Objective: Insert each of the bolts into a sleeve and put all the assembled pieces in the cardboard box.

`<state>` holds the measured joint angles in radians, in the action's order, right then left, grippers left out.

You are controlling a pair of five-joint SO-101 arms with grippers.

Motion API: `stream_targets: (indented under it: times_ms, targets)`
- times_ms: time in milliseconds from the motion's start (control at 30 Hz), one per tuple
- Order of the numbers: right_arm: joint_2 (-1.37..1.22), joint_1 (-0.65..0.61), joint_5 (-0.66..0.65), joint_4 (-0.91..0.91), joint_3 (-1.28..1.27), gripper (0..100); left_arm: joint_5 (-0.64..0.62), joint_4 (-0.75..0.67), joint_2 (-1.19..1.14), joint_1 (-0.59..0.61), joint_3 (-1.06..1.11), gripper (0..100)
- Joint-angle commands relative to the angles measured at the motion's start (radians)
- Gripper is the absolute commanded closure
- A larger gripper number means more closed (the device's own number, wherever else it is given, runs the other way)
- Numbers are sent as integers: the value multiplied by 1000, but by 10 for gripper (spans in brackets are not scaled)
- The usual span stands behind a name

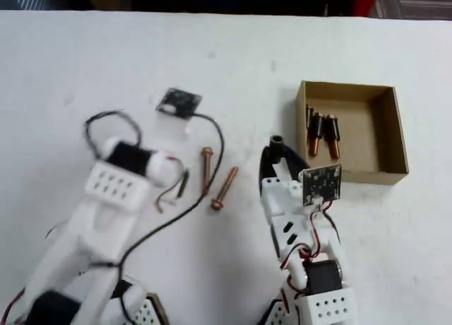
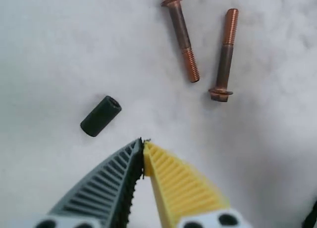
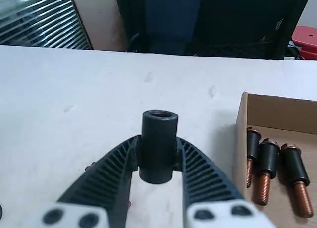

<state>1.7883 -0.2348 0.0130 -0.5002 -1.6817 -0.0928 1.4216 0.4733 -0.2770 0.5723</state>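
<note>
From above, the left arm (image 1: 106, 191) lies bent over the left half of the table (image 1: 106, 56), and two bolts (image 1: 206, 171) lie bare on the table just beside its front end. The right arm (image 1: 311, 254) comes up from the near edge, and the right claw (image 1: 274, 152) points at the near left corner of the cardboard box (image 1: 392, 131). In this box three assembled pieces (image 1: 319, 131) lie side by side. In the left wrist view the left claw (image 2: 142, 143) is clenched, tips touching, with nothing between them. The loose sleeve (image 2: 100, 116) lies on its side near the tips but apart from them, and the bolts (image 2: 180, 34) lie farther off, almost parallel, heads at opposite ends. In the right wrist view the right claw (image 3: 158, 146) grasps the upright sleeve (image 3: 159, 124) with its open hole up. The cardboard box (image 3: 277, 111) stands near it, with the assembled pieces (image 3: 270, 163) inside.
</note>
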Motion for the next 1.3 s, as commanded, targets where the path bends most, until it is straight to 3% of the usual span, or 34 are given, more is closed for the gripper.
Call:
stream_targets:
  times_ms: [0,200,600,700,833,1067,1267]
  targets:
    - [12,8,2,21,-9,981,-92,-5,-173,-90,-155,973]
    - [12,82,9,21,-9,981,-133,-5,-400,-116,-319,972]
    - [12,79,9,16,-9,981,-232,-5,-857,-117,-695,971]
    - [12,79,9,16,-9,981,-232,3,-937,-117,-783,929]
    - [12,79,9,16,-9,981,-233,-3,-1020,-116,-850,870]
    - [12,79,5,2,-9,981,-270,3,-1075,-84,-928,910]
    - [12,79,3,2,-9,981,-276,-3,-1078,-56,-922,857]
